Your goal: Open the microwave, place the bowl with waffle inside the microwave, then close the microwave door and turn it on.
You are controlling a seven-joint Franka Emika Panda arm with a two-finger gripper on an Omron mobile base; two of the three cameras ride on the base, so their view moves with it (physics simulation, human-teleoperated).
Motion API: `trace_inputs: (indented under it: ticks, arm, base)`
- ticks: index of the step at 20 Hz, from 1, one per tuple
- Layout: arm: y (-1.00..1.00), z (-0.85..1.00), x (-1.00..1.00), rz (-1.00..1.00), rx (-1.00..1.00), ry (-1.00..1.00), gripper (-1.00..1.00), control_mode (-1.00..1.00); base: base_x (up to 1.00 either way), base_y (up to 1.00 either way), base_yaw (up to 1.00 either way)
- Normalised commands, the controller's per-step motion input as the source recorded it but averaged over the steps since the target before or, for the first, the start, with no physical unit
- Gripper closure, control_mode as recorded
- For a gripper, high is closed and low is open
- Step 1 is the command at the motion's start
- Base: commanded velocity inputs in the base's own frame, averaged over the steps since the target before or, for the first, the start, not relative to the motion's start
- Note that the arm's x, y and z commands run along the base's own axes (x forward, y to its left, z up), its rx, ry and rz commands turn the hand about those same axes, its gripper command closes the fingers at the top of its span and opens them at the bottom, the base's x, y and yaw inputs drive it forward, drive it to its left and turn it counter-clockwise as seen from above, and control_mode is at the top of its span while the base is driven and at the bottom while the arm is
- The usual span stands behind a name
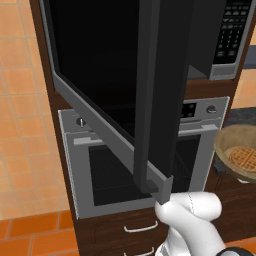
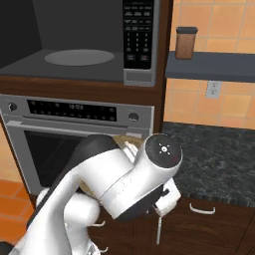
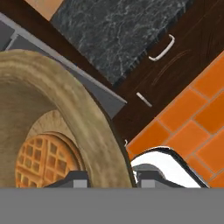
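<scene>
The microwave (image 2: 138, 35) stands open, and its grey cavity shows a round turntable (image 2: 78, 57). Its black glass door (image 1: 100, 75) is swung out toward me, with the slim vertical handle (image 1: 150, 100) at the near edge. The tan bowl (image 1: 240, 145) with a waffle (image 1: 245, 157) hangs at the right, below the cavity and level with the oven. In the hand view my gripper (image 3: 107, 179) is shut on the bowl's thick rim (image 3: 87, 113), one finger inside by the waffle (image 3: 43, 159) and one outside. In the right base view my arm hides most of the bowl.
A silver oven (image 1: 100, 165) with a mesh window sits directly under the microwave. A dark granite counter (image 2: 214, 154) lies to the right, with a brown jar (image 2: 185, 42) on a shelf above it. Dark drawers (image 2: 201, 209) and an orange tile floor (image 3: 192, 127) lie below.
</scene>
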Motion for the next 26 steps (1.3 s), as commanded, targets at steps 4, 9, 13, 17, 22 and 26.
trace_inputs:
  ticks: [4, 9, 13, 17, 22, 26]
  arm:
    - [1.0, 0.56, -0.04, 0.0, 0.0, 0.05, 1.0, -1.0]
    - [1.0, 0.67, 0.0, -0.03, 0.16, 0.0, 1.0, -1.0]
    - [1.0, 0.51, 0.0, -0.09, 0.33, -0.04, 1.0, -1.0]
    - [0.96, 0.61, 0.0, -0.04, 0.34, -0.09, 1.0, -1.0]
    - [0.65, 0.55, 0.04, -0.03, 0.37, -0.15, 1.0, -1.0]
    - [0.68, 0.2, 0.32, -0.07, 0.17, -0.22, 1.0, -1.0]
  base:
    - [0.0, 0.0, 0.0]
    - [0.0, 0.0, 0.0]
    - [0.0, 0.0, 0.0]
    - [0.0, 0.0, 0.0]
    - [0.0, 0.0, 0.0]
    - [0.0, 0.0, 0.0]
